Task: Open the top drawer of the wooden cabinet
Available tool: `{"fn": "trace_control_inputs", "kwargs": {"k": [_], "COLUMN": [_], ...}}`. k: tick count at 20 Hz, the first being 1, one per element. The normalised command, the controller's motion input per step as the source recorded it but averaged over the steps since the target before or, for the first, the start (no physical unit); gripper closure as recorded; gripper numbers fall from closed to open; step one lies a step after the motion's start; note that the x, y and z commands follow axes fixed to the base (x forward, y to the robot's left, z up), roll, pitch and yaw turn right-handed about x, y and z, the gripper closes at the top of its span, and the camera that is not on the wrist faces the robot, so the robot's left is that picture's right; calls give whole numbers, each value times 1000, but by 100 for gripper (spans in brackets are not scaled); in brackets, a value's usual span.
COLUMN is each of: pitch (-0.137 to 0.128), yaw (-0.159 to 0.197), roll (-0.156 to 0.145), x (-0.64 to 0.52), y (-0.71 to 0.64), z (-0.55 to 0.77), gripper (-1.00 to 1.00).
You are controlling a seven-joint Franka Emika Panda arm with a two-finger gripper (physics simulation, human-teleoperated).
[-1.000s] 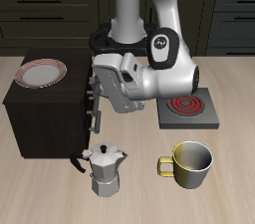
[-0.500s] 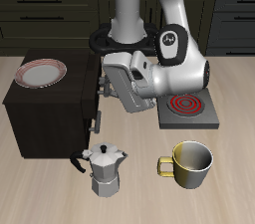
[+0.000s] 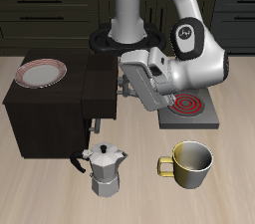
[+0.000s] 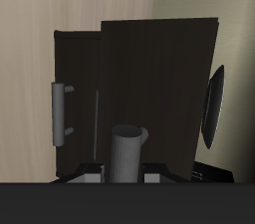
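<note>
Front of the frame: moka pot (image 3: 103,170) at bottom center and yellow mug (image 3: 189,163) at bottom right, both standing upright and well apart from the arm, so neither is getting in the way.

Behind them, the wooden cabinet (image 3: 45,118) is sitting at the left of the frame with a plate (image 3: 43,73) lying on its top. The top drawer (image 3: 103,89) is showing as a dark slab sticking out of the cabinet toward frame center, clearly proud of the two lower fronts; a lower drawer handle (image 4: 60,112) is showing standing off the cabinet face on two posts in the wrist view.

The gripper (image 3: 124,83) is sitting at the drawer's outer end. In the wrist view the grey bar handle (image 4: 127,151) is standing right between the fingers (image 4: 97,174), which are pressing in on both sides, so the gripper is pinching the bar handle.

Step in hand, as I'm judging it: the pull stroke, well along, drawer looking mostly out.

Next move is calling for a straight pull along the drawer's slide line, away from the cabinet face, with no lift or twist, then letting go of the bar once the drawer is out enough.

Farther back, right of center: the red-coil burner (image 3: 189,109), partly hidden by the arm. Dark kitchen cabinets (image 3: 50,19) are filling the top of the frame.
</note>
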Motion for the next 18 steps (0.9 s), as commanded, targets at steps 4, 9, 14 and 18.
{"fn": "trace_control_inputs", "kwargs": {"k": [4, 9, 14, 18], "pitch": [-22, -2, -21, -8], "yaw": [1, 2, 1, 11], "roll": [60, 60, 85, 91], "x": [-68, -58, -93, -42], "y": [454, 365, 484, 514], "z": [25, -31, -6, -80], "gripper": [100, 100, 100, 100]}}
